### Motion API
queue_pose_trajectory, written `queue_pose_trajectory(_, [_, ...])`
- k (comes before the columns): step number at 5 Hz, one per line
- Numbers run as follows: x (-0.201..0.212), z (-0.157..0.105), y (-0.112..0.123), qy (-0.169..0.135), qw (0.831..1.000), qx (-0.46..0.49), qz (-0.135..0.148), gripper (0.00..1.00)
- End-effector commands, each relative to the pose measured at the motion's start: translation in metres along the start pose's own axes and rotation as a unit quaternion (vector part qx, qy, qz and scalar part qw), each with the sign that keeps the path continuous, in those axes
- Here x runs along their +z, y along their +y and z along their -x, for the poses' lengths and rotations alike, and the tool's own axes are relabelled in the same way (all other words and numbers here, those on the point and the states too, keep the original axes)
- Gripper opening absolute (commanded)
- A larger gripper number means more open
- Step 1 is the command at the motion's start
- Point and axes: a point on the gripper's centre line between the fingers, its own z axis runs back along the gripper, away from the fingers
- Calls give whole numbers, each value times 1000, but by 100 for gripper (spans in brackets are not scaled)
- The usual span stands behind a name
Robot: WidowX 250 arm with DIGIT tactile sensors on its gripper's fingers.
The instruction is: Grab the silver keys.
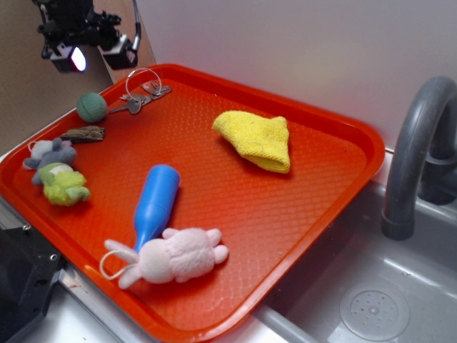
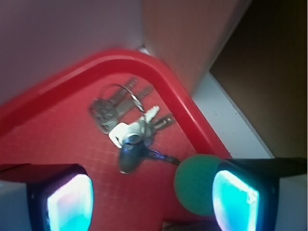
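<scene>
- The silver keys (image 1: 142, 95) lie in the far left corner of the red tray (image 1: 314, 214), close under its raised rim, with the thin wire ring standing up a little on the far side of the bunch.
- In the wrist view the silver keys (image 2: 126, 122) spread in a loose fan, one with a darker head pointing toward the camera, and the teal ball (image 2: 195, 184) sits just beside them near the tray's edge.
- The gripper (image 1: 96, 46) hangs above that corner, apart from the keys and not touching the tray. Its fingers (image 2: 67, 197) stand wide apart with nothing between them, so the pincer is open and empty.
- I judge the step in hand to be the approach: the arm is roughly over the target, but no descent onto it shows.
- From the wrist view, the bunch sits ahead of the line between the fingertips, so the next move seems to call for a small shift toward the far corner, then a straight drop.
- The keys are flat and thin, so the fingertips probably need to reach the tray floor and close across the thickest cluster.
- The rim and the teal ball (image 1: 91, 106) crowd the spot; one finger could land on either.
- The blue bottle (image 1: 156, 205), yellow cloth (image 1: 258, 140) and soft toys lie well apart.
</scene>
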Motion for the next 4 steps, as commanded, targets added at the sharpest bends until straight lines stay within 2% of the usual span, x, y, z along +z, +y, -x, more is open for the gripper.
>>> queue_pose_trajectory(1, [2,-23,24,-35,999,34,9,100])
queue_pose_trajectory(2, [-1,-31,13,-40,999,16,30,100])
queue_pose_trajectory(4, [-16,-35,-2,-27,999,-7,44,100])
